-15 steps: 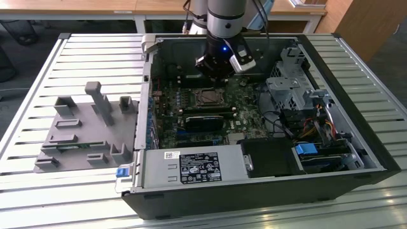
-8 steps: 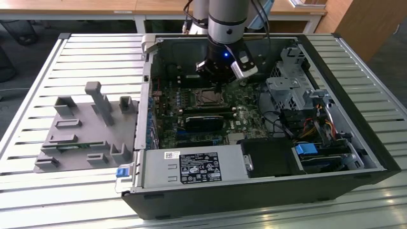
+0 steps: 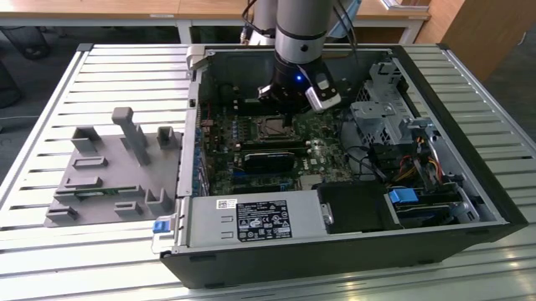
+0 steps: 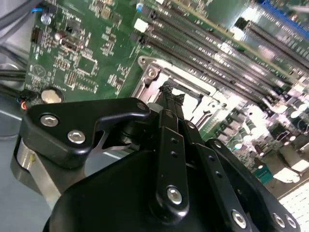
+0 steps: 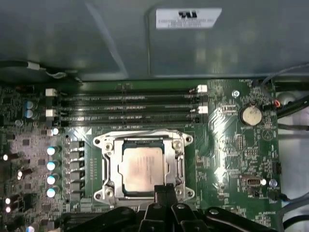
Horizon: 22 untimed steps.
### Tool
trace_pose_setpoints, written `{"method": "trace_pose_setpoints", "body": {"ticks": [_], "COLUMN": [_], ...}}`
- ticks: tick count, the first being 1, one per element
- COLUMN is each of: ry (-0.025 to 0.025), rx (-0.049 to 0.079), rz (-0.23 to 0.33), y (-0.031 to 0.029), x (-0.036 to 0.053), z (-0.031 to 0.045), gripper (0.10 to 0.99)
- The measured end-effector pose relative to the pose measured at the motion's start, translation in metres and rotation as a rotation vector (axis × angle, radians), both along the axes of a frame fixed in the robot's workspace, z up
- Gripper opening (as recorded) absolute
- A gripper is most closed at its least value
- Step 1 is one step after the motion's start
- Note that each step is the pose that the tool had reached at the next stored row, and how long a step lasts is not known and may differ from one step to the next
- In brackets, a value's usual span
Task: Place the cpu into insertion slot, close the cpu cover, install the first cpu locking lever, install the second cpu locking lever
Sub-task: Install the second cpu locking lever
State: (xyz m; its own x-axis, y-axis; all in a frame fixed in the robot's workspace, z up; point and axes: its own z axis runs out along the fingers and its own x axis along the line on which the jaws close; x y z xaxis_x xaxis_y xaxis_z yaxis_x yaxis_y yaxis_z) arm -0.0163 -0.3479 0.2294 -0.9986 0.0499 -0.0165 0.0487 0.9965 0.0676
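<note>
The cpu (image 5: pixel 142 166) lies flat in its socket on the green motherboard, grey metal top up. The cpu cover (image 5: pixel 145 137), a silvery frame with a square window, lies down around it. Thin metal levers run along the two sides of the frame. My gripper (image 5: pixel 164 189) is shut, with nothing visible between its black fingers, and its tip is at the socket's edge. In the second wrist view the gripper (image 4: pixel 170 91) touches down beside the cpu cover (image 4: pixel 153 72). In the exterior view the gripper (image 3: pixel 287 108) hangs over the cpu's right edge.
The open computer case (image 3: pixel 469 188) lies on a slatted metal table (image 3: pixel 84 263). A grey fixture (image 3: pixel 117 166) stands at the exterior view's left. Empty memory slots (image 5: pixel 130 106) run beside the socket. A power supply (image 3: pixel 255 219), drive cage (image 3: pixel 381 119) and cables (image 3: pixel 418 166) crowd the case.
</note>
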Motion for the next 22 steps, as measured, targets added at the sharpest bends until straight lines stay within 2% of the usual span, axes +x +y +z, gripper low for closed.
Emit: {"method": "trace_pose_setpoints", "body": {"ticks": [2, 5, 6, 11, 15, 22], "ry": [0.0001, 0.0001, 0.0001, 0.0001, 0.0001, 0.0], "rx": [0.001, 0.004, 0.005, 0.008, 0.01, 0.016], "rz": [0.0, 0.0, 0.0, 0.0, 0.0, 0.0], "y": [-0.0037, -0.0141, -0.0153, -0.0167, -0.0202, -0.0211], "x": [0.0, 0.0, -0.0001, -0.0051, -0.0095, -0.0222], "z": [-0.0002, -0.0006, -0.0007, -0.0009, -0.001, -0.0017], "gripper": [0.106, 0.106, 0.106, 0.106, 0.106, 0.106]}}
